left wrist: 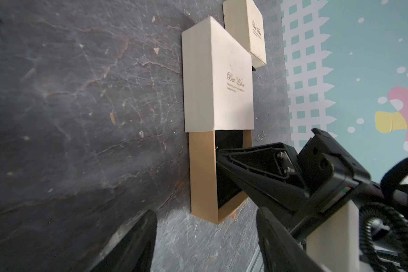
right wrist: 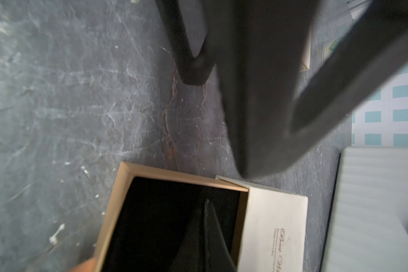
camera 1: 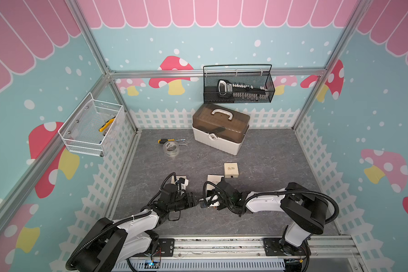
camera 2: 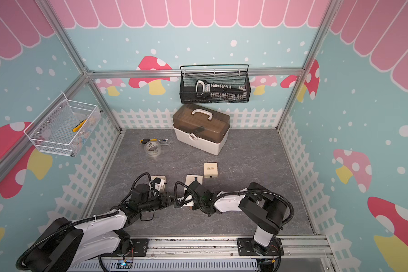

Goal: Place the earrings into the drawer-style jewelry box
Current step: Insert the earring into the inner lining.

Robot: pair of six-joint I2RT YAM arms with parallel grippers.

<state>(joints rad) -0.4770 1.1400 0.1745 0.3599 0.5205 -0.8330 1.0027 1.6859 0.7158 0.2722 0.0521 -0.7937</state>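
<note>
The drawer-style jewelry box lies on the grey mat. Its cream sleeve (left wrist: pixel 218 77) (camera 1: pixel 213 179) is printed "Best Wishes", and its tan drawer (left wrist: pixel 201 176) (right wrist: pixel 118 200) is pulled out, showing a black lining. My right gripper (left wrist: pixel 218 154) (right wrist: pixel 207 205) is shut, its tip down inside the drawer. A tiny pale speck sits at that tip; I cannot tell if it is held. Tiny pin-like earrings (left wrist: pixel 260 137) lie on the mat beside the box. My left gripper (left wrist: pixel 205 237) (camera 1: pixel 194 200) hangs open in front of the drawer's end, holding nothing.
A second closed cream box (camera 1: pixel 231 170) sits just behind, and a third (camera 1: pixel 180 180) lies under my left wrist. At the back stand a toolbox (camera 1: pixel 220 131), a tape roll (camera 1: pixel 171 148) and a screwdriver (camera 1: pixel 167 140). Wire baskets (camera 1: pixel 238 84) (camera 1: pixel 92 124) hang on the walls.
</note>
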